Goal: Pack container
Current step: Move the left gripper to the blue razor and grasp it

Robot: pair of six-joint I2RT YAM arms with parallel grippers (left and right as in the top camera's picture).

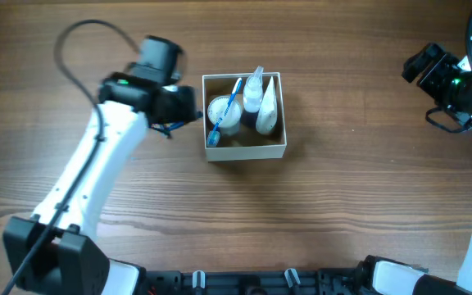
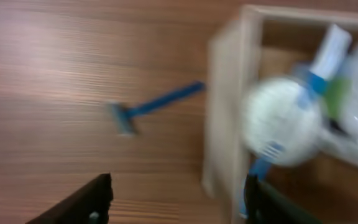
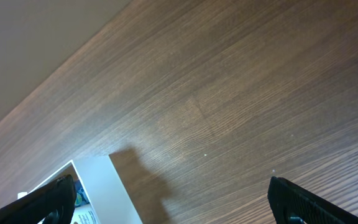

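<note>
The container (image 1: 244, 152) is a square box with white walls and a tan inside, at the table's middle. It holds a round white jar (image 1: 220, 108), a blue toothbrush (image 1: 226, 113) and two white bottles (image 1: 260, 100). A blue razor (image 2: 154, 106) lies on the table just left of the box; it shows under my left arm in the overhead view (image 1: 167, 128). My left gripper (image 1: 188, 111) is open and empty at the box's left wall (image 2: 222, 112); the left wrist view (image 2: 176, 202) is blurred. My right gripper (image 1: 420, 65) is open and empty at the far right.
The right wrist view shows my open right fingers (image 3: 173, 208) above bare wood, with a corner of the box (image 3: 104, 186) at the lower left. Black cables hang off both arms. The arm bases stand at the table's front edge.
</note>
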